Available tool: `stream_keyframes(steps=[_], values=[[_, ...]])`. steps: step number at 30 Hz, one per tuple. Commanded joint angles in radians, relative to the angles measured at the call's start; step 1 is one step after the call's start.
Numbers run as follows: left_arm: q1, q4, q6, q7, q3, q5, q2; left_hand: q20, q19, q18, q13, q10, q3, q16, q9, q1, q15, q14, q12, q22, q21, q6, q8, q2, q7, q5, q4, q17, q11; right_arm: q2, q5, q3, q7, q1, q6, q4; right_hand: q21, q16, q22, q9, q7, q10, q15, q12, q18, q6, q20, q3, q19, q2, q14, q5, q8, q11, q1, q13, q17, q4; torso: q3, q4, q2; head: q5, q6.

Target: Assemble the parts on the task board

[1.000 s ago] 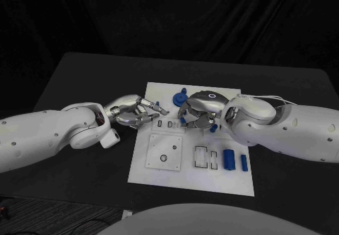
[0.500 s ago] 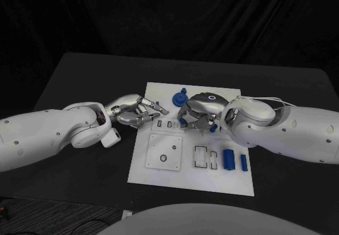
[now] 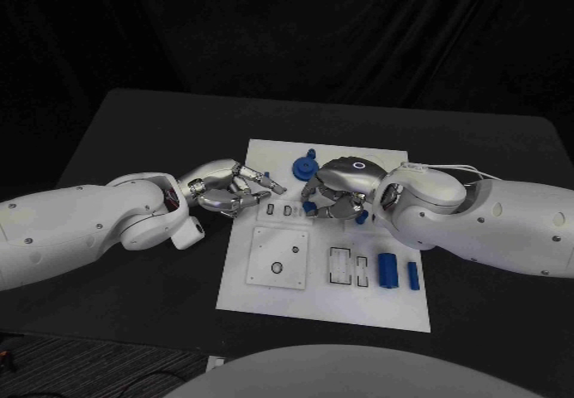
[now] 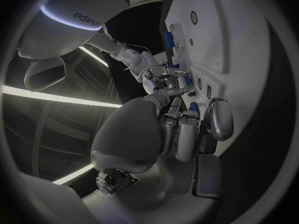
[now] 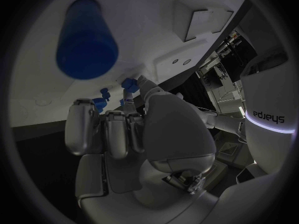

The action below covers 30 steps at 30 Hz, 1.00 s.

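Converging over board (image 3: 323, 290) far end: L hand (image 3: 227, 192) and R hand (image 3: 335, 195), fingers curled; grasped contents can't be told. Part (image 3: 390, 269) alignment w/ slot should be checked before pressing.

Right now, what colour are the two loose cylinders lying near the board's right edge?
Blue, both cylinders, against the white board. Clearest in the head view.
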Motion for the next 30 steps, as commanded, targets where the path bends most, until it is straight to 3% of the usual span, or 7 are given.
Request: stream_keyframes(steps=[1,7,17,23,26,30], values=[[-0.001,0.001,0.013,0.016,0.001,0.001,0.002,0.002,-0.006,0.009,0.262,0.103,0.004,0.003,0.002,-0.007,0.008,0.104,0.003,-0.001,-0.004,0.006,0.004,-0.001,0.001,0.002,-0.001,0.263,0.008,-0.001,-0.003,0.000,-0.014,-0.003,-0.001,0.001,-0.001,-0.002,0.190,0.000,-0.002,0.106,0.003,0.003,0.001,0.022,0.003,-0.001,0.002,0.004,0.089,0.012,0.008,0.001,0.016,0.263,0.207,-0.005,0.0001,-0.0002,0.000,0.001,0.000],[-0.001,0.000,0.015,0.014,0.001,0.001,0.003,0.002,-0.008,0.009,0.262,0.103,0.005,0.003,0.002,-0.007,0.009,0.104,0.003,-0.001,-0.005,0.006,0.003,-0.001,0.001,0.001,-0.001,0.263,0.008,0.000,-0.003,0.000,0.001,-0.003,-0.030,0.002,0.000,-0.002,0.190,0.015,-0.020,0.106,0.000,0.003,0.001,0.100,0.001,0.008,0.003,0.018,0.089,0.107,0.046,-0.004,0.043,0.263,0.207,-0.023,0.0003,-0.0010,0.000,0.000,0.000],[-0.001,-0.002,0.019,0.008,0.001,0.001,0.006,0.002,-0.010,0.009,0.262,0.103,0.005,0.003,0.002,-0.007,0.009,0.104,0.003,-0.003,-0.006,0.006,0.003,-0.001,0.001,0.001,-0.001,0.263,0.008,-0.003,-0.003,0.000,0.024,-0.003,-0.087,0.005,-0.001,-0.004,0.190,0.043,-0.037,0.106,-0.009,0.002,0.002,0.154,-0.006,0.015,0.002,0.023,0.088,0.169,0.080,-0.015,0.063,0.263,0.204,-0.044,-0.0003,-0.0003,0.000,0.001,0.000],[-0.001,-0.003,0.024,0.002,0.001,0.001,0.013,0.002,-0.011,0.010,0.262,0.103,0.005,0.003,0.002,-0.007,0.009,0.104,0.003,-0.004,-0.007,0.006,0.003,-0.001,0.001,0.001,-0.001,0.263,0.008,-0.008,0.009,0.000,0.053,-0.003,-0.184,0.014,-0.003,-0.006,0.189,0.049,-0.041,0.106,-0.012,0.003,0.002,0.159,-0.008,0.014,0.001,0.022,0.087,0.186,0.084,-0.019,0.059,0.263,0.202,-0.044,-0.0002,-0.0009,0.000,0.004,0.000],[-0.001,-0.004,0.025,0.000,0.001,0.001,0.017,0.003,-0.011,0.010,0.262,0.103,0.006,0.003,0.002,-0.006,0.009,0.104,0.003,-0.003,-0.007,0.006,0.002,0.000,0.001,0.002,-0.002,0.263,0.008,-0.013,0.066,0.000,0.072,-0.003,-0.228,0.022,-0.002,-0.006,0.190,0.054,-0.043,0.106,-0.015,0.003,0.002,0.158,-0.011,0.014,0.001,0.021,0.087,0.208,0.085,-0.022,0.057,0.263,0.202,-0.044,0.0000,-0.0013,0.000,0.005,0.000],[-0.001,-0.006,0.027,-0.004,0.001,0.001,0.024,0.003,-0.012,0.010,0.262,0.103,0.009,0.003,0.002,-0.002,0.010,0.104,0.003,-0.004,-0.009,0.005,0.001,0.000,0.003,0.004,-0.007,0.263,0.009,-0.023,0.176,0.000,0.093,-0.002,-0.264,0.036,-0.005,-0.008,0.189,0.056,-0.041,0.106,-0.014,0.003,0.002,0.155,-0.012,0.012,0.000,0.020,0.087,0.208,0.084,-0.020,0.050,0.263,0.199,-0.039,-0.0003,-0.0005,0.000,0.006,0.000]])
